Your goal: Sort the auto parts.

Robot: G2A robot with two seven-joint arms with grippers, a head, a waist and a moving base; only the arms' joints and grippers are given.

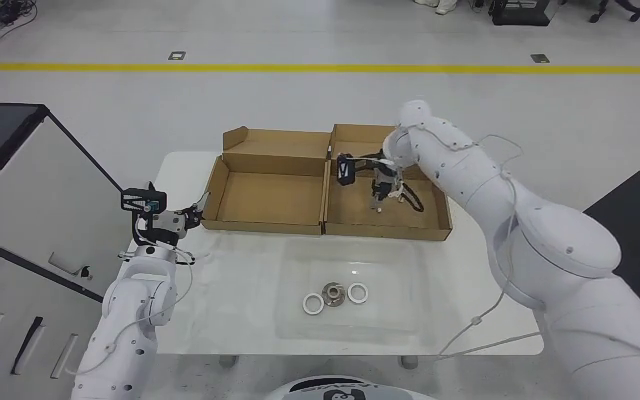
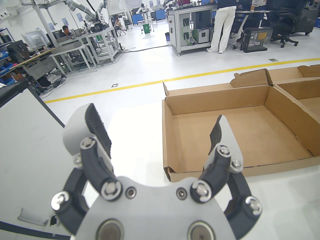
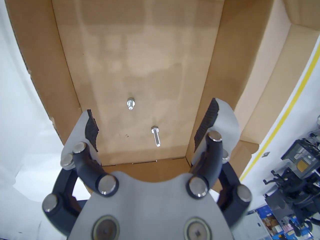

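Note:
Two open cardboard boxes stand side by side at the back of the white table. My right gripper (image 1: 380,200) (image 3: 150,121) hangs open over the right box (image 1: 425,225) (image 3: 140,51), nothing between its fingers. On that box's floor lie two silver bolts: a long one (image 3: 155,136) lying flat and a shorter one (image 3: 130,103) standing on its head. The left box (image 1: 270,195) (image 2: 240,136) holds nothing. My left gripper (image 1: 190,215) (image 2: 160,133) stands open beside the left box's outer corner. Near the table's front lie two white rings (image 1: 314,304) (image 1: 357,293) and a metal bearing hub (image 1: 331,295).
The rings and hub sit in a clear plastic bin (image 1: 390,310) at the table's front centre. A grey-edged white panel (image 1: 40,180) (image 2: 22,131) stands close to the left arm. The box flaps (image 1: 280,140) stick up at the back. Yellow floor tape (image 1: 320,68) runs behind the table.

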